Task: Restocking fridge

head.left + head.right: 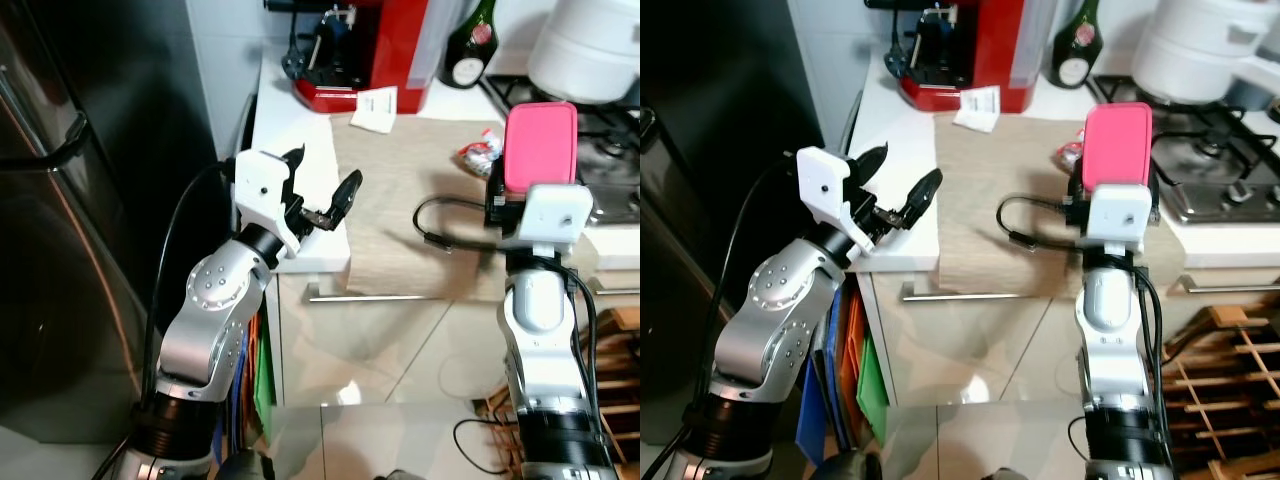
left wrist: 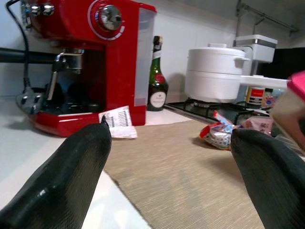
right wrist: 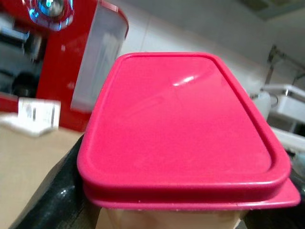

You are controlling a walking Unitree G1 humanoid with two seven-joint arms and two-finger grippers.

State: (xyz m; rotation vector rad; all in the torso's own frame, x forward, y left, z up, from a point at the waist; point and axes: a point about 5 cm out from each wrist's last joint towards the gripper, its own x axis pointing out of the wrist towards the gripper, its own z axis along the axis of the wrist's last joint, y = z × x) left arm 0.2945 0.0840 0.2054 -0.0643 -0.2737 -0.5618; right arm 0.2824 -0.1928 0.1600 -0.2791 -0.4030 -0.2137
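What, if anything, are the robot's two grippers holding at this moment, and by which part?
The right gripper holds a container with a pink lid, its fingers clamping the body's sides just under the lid. The left gripper is open and holds nothing.

- Fridge (image 1: pixel 60 250) at robot's far left, beside the worktop (image 1: pixel 290 140).
- Mat (image 1: pixel 420 200) lies on worktop, right of its bare strip; stove (image 1: pixel 1210 170) right of mat.
- Coffee machine (image 1: pixel 350 50) at back of worktop; bottle (image 1: pixel 470 40) to its right; paper slip (image 1: pixel 375 108) just in front of machine.
- Pot (image 1: pixel 585 50) on stove, rear.
- Wrapped packet (image 1: pixel 478 152) on mat, near stove edge.
- Left gripper (image 1: pixel 320 190), fingers spread, over worktop's front left edge.
- Right gripper (image 1: pixel 1112 200) over mat's right side, closed around lidded container (image 1: pixel 540 145), just right of packet.
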